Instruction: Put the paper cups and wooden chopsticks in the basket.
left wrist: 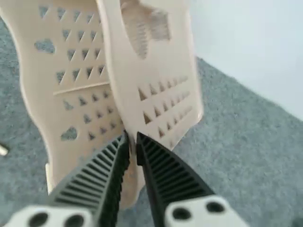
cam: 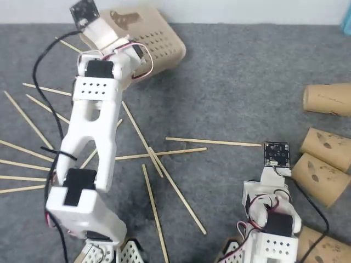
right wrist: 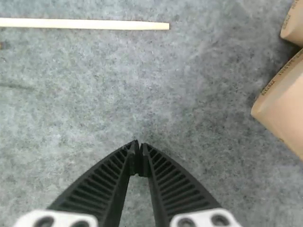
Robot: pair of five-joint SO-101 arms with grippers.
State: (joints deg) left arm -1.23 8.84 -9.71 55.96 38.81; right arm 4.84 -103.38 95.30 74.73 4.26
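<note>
The basket (cam: 159, 41) lies tipped on its side at 11 o'clock of the high view, on the grey carpet (cam: 236, 82). It is beige, with rows of small cut-outs in its walls. The paper cups (cam: 321, 178) lie on their sides in a loose column from 3 to 5 o'clock, well apart from the basket. They carry small dark printed marks that are too small to read. The wooden chopsticks (cam: 141, 137) are scattered flat from 9 o'clock through the centre, some crossing one another.

The left wrist view shows what the high view hides under the arm. The left gripper (left wrist: 131, 139) is pinched onto a thin wall of the basket (left wrist: 80, 71), and its ribbed black fingers (left wrist: 163, 170) are nearly together with that wall between them.

The right wrist view shows the right gripper (right wrist: 137, 144) clenched on nothing, fingertips touching, over bare carpet. A chopstick (right wrist: 85, 23) lies beyond the tips. A cup (right wrist: 281, 111) lies off to one side, apart from the fingers. Print runs along the cup's edge, but it cannot be made out. In the high view this arm sits at 5 o'clock, just beside the cups.
</note>
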